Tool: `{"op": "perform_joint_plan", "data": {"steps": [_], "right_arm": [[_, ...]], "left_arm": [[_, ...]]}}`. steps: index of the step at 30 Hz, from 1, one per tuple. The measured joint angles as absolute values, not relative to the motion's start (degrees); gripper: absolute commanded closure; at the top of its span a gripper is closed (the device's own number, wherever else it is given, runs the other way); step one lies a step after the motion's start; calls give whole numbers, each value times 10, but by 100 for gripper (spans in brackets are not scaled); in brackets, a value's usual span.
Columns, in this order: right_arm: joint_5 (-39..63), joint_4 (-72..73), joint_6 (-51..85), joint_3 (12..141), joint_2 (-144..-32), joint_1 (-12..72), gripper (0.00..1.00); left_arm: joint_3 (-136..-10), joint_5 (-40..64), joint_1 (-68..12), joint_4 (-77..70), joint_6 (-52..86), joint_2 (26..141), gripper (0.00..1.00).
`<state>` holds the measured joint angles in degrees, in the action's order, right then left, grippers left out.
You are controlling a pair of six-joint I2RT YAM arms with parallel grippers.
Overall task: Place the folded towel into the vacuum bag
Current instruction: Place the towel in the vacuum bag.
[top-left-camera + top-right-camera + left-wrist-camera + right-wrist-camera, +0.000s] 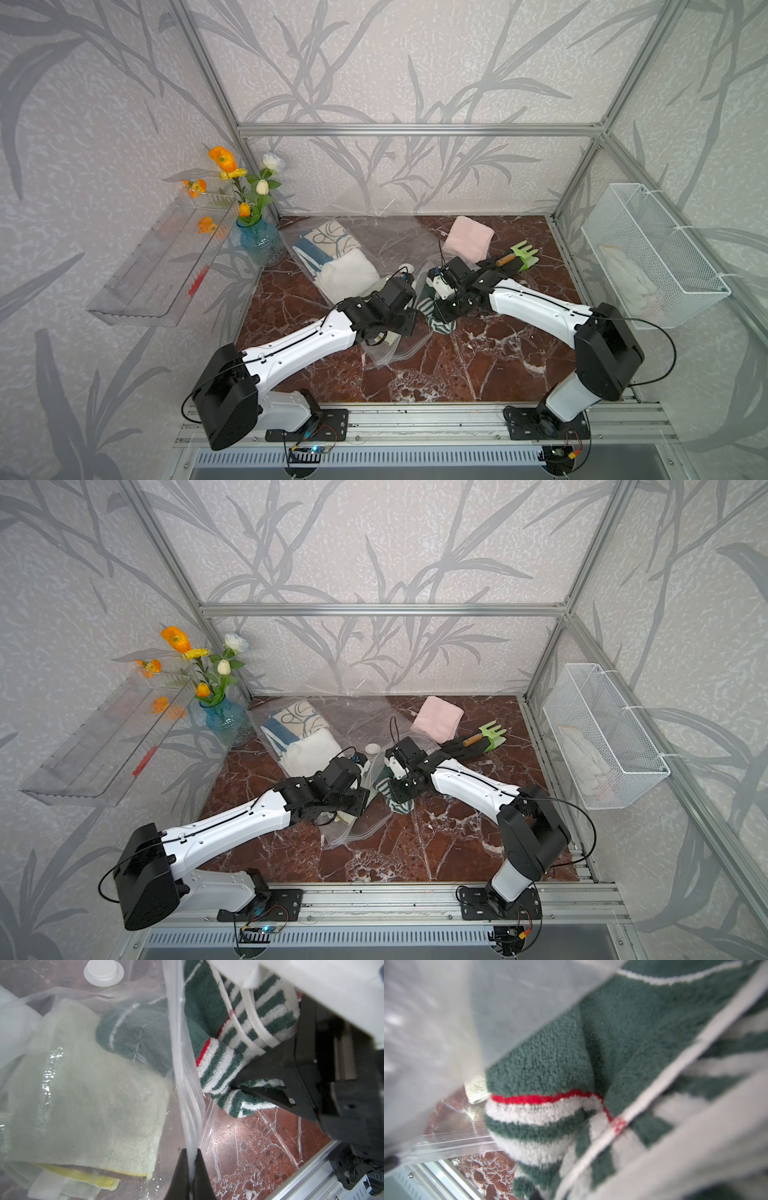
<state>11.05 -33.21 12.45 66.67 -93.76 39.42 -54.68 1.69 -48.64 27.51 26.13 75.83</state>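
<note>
The left gripper (191, 1152) has its jaws pinched tight on the upper lip of the vacuum bag (182, 1043), lifting that film off the marble table (259, 1147) so the mouth gapes. The right gripper (239, 1085) is clamped on a striped corner of the folded towel (228, 1028), which lies half in and half out. Its dark green end shows through the plastic beside a pale green towel (83, 1084) already inside, and the rest is bunched at the opening. To do this well, the right arm should probably push low and deep along the table, toward the white valve (103, 972) (the lip looks slack and could catch on the terry), while the left holds the lip high and steady. Release should wait until the striped end has passed the zip strip.
</note>
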Motion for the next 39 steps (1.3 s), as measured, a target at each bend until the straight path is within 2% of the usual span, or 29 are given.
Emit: {"op": "perform_joint_plan", "data": {"steps": [1, 4, 6, 8, 9, 12, 22, 29, 34, 39], "right_arm": [[107, -330, 124, 675, -943, 393, 93], [79, -314, 123, 680, -971, 390, 56], [61, -305, 123, 679, -1003, 387, 38], [65, -289, 128, 666, -1025, 381, 9], [71, -281, 136, 653, -1026, 377, 0], [104, -260, 155, 601, -988, 355, 0], [222, -258, 270, 422, -755, 257, 1], [240, -121, 446, 293, -719, 259, 23], [209, 8, 547, 274, -750, 280, 34], [172, 103, 605, 274, -800, 302, 50]], "left_arm": [[-547, 18, -486, 273, 261, 758, 100], [-547, 19, -486, 265, 262, 758, 100], [-547, 19, -486, 263, 262, 758, 100], [-547, 20, -486, 263, 262, 758, 100], [-547, 21, -486, 263, 262, 758, 100], [-546, 25, -486, 263, 262, 759, 100], [-547, 49, -488, 264, 265, 764, 98], [-564, 39, -491, 278, 245, 793, 63], [-629, 7, -492, 296, 215, 853, 59], [-713, -9, -491, 298, 177, 919, 59]]}}
